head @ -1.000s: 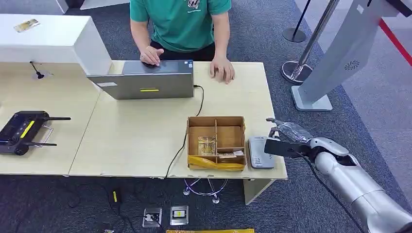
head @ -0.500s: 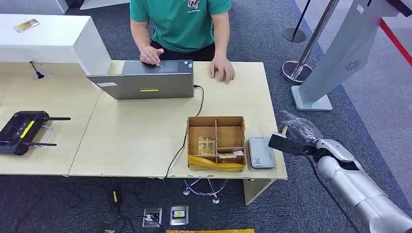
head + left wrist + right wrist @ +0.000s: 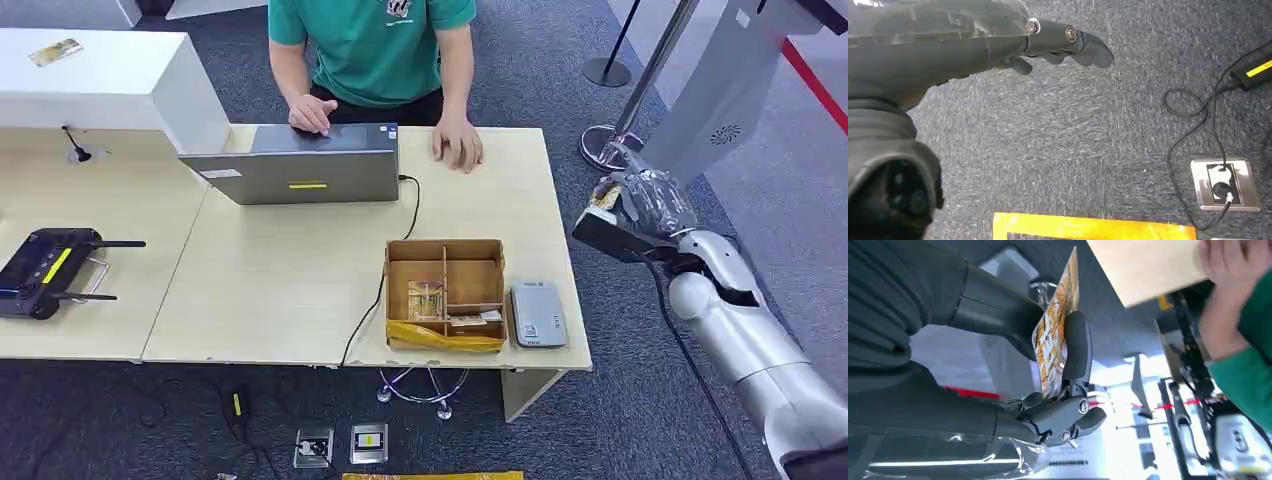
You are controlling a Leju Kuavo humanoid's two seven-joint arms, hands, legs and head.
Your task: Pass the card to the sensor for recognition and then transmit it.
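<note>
Off the table's right edge, my right hand pinched the card between thumb and finger; thin, stiff and slick, I judged, best gripped flat across its faces. My left hand hung empty.

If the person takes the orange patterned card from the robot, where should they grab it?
Probably the free top edge of the orange patterned card. The right robot hand pinches its lower half between thumb and finger, so the upper part sticks out clear; come from above, pinching both flat faces.

Glossy printed card, matt pale wood-look table, rough grey carpet, cardboard box
</note>
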